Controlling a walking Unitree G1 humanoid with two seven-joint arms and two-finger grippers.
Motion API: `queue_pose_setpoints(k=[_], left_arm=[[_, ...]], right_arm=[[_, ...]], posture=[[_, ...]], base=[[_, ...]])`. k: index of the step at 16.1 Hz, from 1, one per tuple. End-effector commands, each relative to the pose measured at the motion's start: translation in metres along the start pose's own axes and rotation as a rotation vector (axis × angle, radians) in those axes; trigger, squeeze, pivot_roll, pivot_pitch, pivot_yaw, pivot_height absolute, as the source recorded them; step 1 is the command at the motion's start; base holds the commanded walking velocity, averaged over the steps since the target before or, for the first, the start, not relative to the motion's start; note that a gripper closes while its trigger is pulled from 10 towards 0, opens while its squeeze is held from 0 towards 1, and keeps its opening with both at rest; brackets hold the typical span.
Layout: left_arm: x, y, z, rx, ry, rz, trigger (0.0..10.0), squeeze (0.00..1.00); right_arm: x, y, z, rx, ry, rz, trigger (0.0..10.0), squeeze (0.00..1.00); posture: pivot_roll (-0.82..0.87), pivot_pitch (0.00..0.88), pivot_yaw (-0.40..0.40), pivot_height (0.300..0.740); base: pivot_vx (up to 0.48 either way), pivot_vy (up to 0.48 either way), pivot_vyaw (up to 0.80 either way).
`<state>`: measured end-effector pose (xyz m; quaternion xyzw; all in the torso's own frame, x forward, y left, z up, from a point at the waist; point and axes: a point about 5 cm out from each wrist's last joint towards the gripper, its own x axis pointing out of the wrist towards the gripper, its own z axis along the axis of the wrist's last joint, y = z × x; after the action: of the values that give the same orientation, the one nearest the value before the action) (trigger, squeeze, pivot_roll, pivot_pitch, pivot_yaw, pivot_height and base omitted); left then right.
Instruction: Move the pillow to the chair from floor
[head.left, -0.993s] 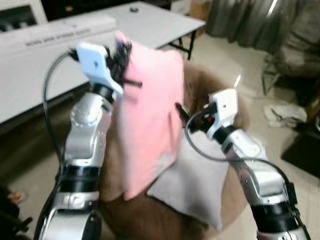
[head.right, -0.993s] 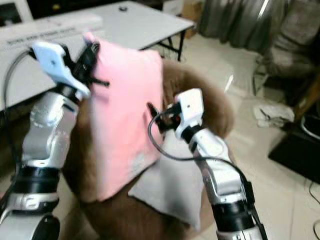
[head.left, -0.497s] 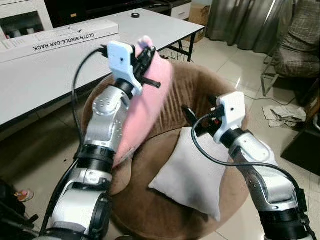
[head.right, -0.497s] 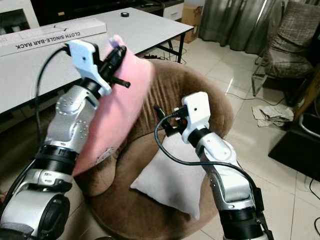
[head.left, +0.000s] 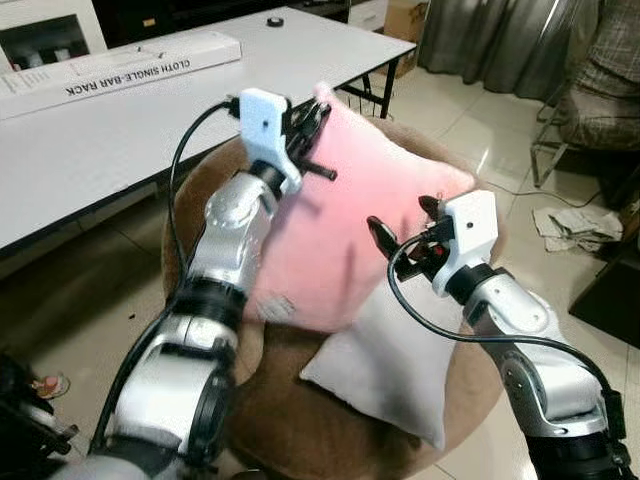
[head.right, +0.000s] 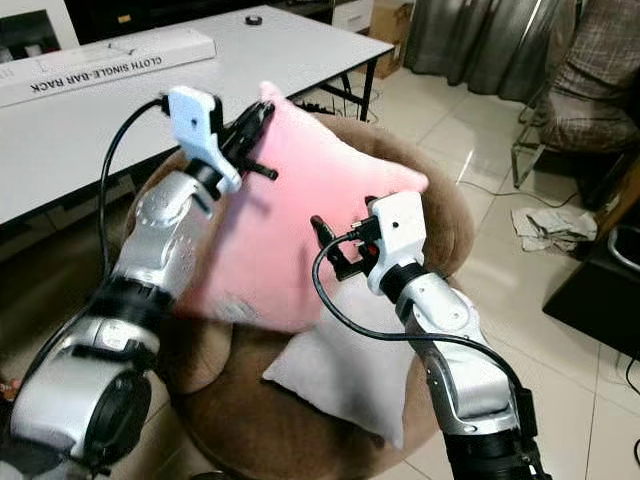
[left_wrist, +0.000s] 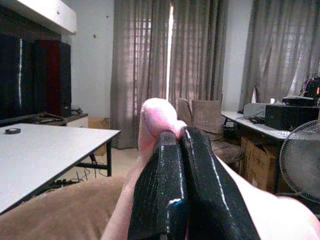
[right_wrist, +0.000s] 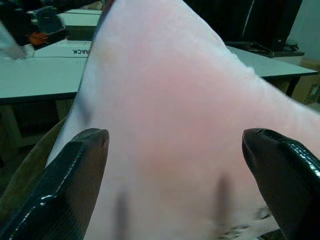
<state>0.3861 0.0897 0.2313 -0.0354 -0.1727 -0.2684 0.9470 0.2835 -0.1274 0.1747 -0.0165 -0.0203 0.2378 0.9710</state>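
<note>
A pink pillow (head.left: 350, 220) hangs tilted over the round brown chair (head.left: 290, 420), its lower part against the chair's back and seat. My left gripper (head.left: 312, 115) is shut on the pillow's upper corner; in the left wrist view the pink corner (left_wrist: 155, 112) bulges above the closed fingers (left_wrist: 167, 170). My right gripper (head.left: 402, 222) is open just in front of the pillow's right half, facing it. In the right wrist view the pillow (right_wrist: 170, 100) lies beyond the two spread fingertips (right_wrist: 75, 165).
A pale grey pillow (head.left: 400, 370) lies on the chair seat below my right arm. A white table (head.left: 120, 130) with a long white box (head.left: 110, 65) stands at the left. At the right are a checked armchair (head.left: 600, 90) and crumpled cloth (head.left: 575, 225) on the tiled floor.
My left arm has swung the pink pillow right and down, so it now spreads across the chair's back. My right gripper has come up close to its face.
</note>
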Motion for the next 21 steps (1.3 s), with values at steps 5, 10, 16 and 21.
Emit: queue_pose_setpoints(k=[5, 10, 16, 21], left_arm=[[0.019, 0.003, -0.002, -0.043, 0.031, 0.126, 10.0, 0.00], [0.012, -0.013, -0.042, -0.027, 0.230, 0.171, 10.0, 0.00], [-0.011, -0.005, -0.076, 0.141, 0.487, 0.197, 10.0, 1.00], [-0.014, 0.011, -0.071, 0.127, 0.499, 0.252, 10.0, 1.00]], right_arm=[[-0.024, 0.000, 0.001, -0.001, 0.031, -0.036, 10.0, 0.00], [-0.058, 0.017, 0.000, 0.022, 0.073, -0.076, 10.0, 0.00], [-0.069, 0.030, -0.004, 0.055, 0.125, -0.074, 10.0, 0.00], [-0.068, 0.028, -0.002, 0.055, 0.132, -0.078, 10.0, 0.00]], posture=[[-0.07, 0.000, 0.030, 0.740], [-0.16, 0.069, 0.087, 0.740], [-0.16, 0.096, 0.101, 0.740], [-0.15, 0.084, 0.091, 0.740]], base=[[0.000, 0.000, 0.00], [0.000, 0.000, 0.00], [0.000, 0.000, 0.00], [0.000, 0.000, 0.00]])
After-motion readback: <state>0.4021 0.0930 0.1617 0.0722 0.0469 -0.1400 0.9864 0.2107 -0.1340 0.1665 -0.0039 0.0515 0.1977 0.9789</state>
